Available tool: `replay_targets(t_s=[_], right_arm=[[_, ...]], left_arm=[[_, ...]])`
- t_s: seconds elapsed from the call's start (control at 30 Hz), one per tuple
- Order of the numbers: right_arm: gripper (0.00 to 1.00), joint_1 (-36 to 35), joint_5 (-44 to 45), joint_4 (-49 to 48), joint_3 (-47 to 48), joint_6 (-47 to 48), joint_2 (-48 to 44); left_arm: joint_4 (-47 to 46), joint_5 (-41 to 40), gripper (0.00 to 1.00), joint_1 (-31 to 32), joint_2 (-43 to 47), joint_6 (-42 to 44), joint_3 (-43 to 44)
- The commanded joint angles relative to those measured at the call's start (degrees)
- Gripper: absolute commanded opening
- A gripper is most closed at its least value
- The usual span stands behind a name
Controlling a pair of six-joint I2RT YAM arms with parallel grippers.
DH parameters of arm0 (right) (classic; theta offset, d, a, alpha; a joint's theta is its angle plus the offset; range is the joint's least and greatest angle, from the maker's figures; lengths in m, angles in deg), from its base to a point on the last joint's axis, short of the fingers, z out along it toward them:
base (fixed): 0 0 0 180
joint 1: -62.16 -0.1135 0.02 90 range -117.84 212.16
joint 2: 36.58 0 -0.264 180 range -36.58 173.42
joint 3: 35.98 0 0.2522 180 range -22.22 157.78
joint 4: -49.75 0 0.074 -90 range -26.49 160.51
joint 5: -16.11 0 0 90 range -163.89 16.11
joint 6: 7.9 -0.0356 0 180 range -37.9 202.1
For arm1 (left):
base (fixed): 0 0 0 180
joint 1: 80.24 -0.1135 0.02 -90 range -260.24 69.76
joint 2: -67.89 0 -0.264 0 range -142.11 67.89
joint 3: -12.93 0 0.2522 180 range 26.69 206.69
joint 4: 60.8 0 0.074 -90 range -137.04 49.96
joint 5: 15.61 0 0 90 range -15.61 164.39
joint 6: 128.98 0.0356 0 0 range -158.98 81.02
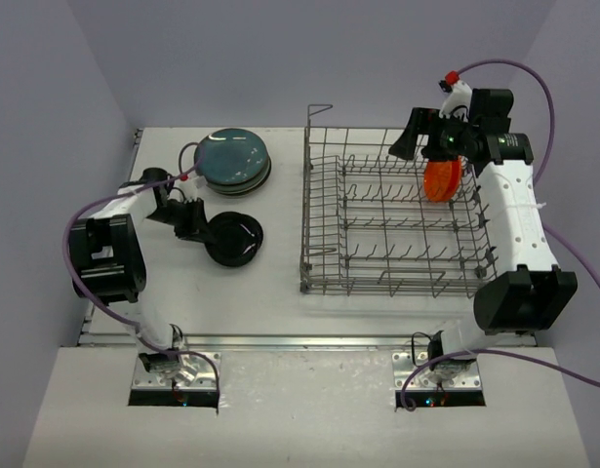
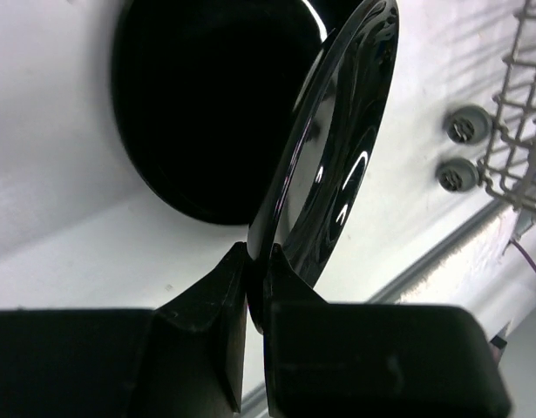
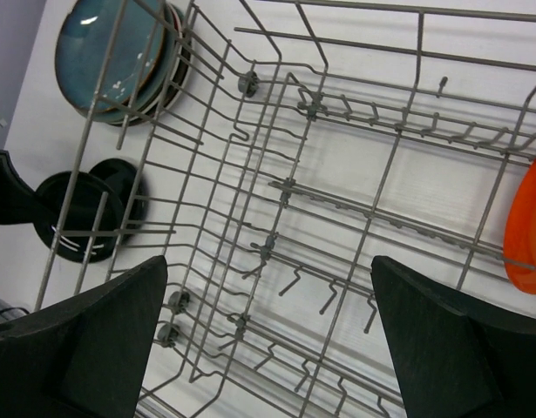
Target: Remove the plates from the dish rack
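White table (image 1: pixel 280 312): left pincer (image 2: pixel 257 258) clamps black plate (image 2: pixel 342 148) rim.

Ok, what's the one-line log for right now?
left gripper: shut on black plate | right gripper: open above dish rack | orange plate: in rack

One grey wire dish rack (image 1: pixel 392 278) stands on the tabletop (image 1: pixel 270 307), with a single orange plate (image 1: pixel 441 180) inside it. Outside the rack are one stack of large plates (image 1: pixel 231 161), teal on top, its number unclear from the edges, and two black plates (image 1: pixel 233 237). Two end effectors appear: the left end effector (image 2: pixel 254 254) and the right end effector (image 3: pixel 269 287).
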Motion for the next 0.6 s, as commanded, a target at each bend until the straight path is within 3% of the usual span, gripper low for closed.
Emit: replay_targets(t_s=[0.0,0.17,0.37,0.57], right_arm=[[0.99,0.8,2.4,1.6,1.6,3.3,0.0],[0.99,1.7,3.0,1.8,0.6,4.7,0.2],[0.99,2.7,2.4,2.0,0.9,5.4,1.3],[0.95,3.4,15.9,1.8,2.0,5.5,2.8]], left_arm=[[-7.3,0.6,0.00,-0.3,-4.0,-4.0,4.8],[-9.7,1.6,0.01,-0.3,-7.3,-6.4,7.0],[-8.9,3.7,0.20,-0.3,-10.3,-6.9,8.5],[-6.5,2.5,0.33,0.2,-7.4,-3.2,7.2]])
